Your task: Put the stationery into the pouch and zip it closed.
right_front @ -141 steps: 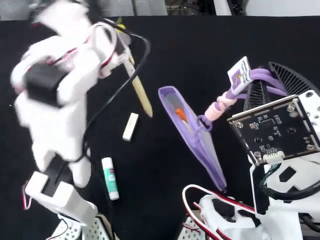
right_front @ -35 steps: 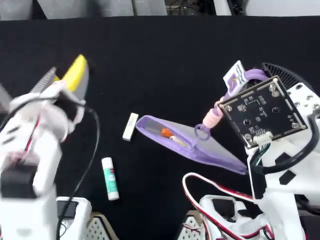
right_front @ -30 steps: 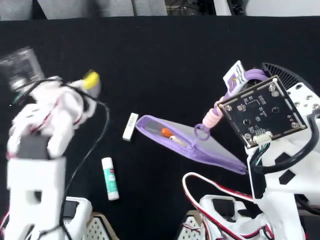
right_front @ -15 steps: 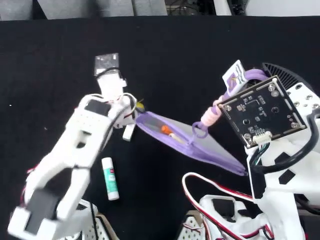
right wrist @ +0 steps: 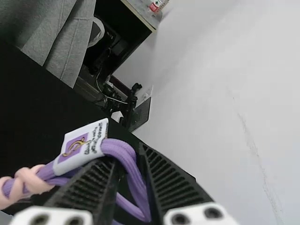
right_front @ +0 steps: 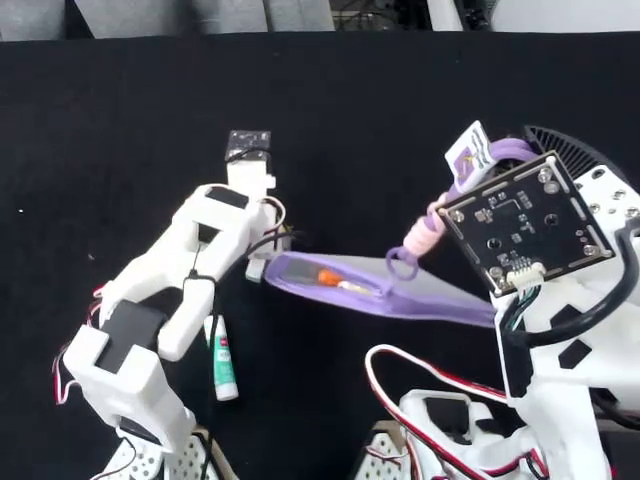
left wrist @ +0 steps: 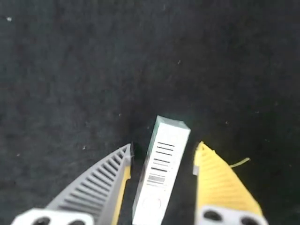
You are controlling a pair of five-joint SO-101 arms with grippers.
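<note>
The step in hand is picking up the eraser (left wrist: 161, 173), one of the pieces not yet in the pouch (right_front: 400, 290). The left claw (left wrist: 164, 150) is down over it at mid-table, open wide enough to straddle it, a finger on either side and neither clearly touching, so it holds nothing. The eraser lies flat just left of the pouch's mouth, its long axis running along the gap between the fingers, near to far. The next move, as I judge it, is to close across its narrow width, lift, and carry it a short way right into the mouth. The pouch's long axis runs left to right, open mouth at the left end, an orange piece inside. The right claw (right wrist: 127, 168) is clamped on the pouch's purple cord (right wrist: 124, 159) at the right. A glue stick (right_front: 222, 365) lies near-left.
</note>
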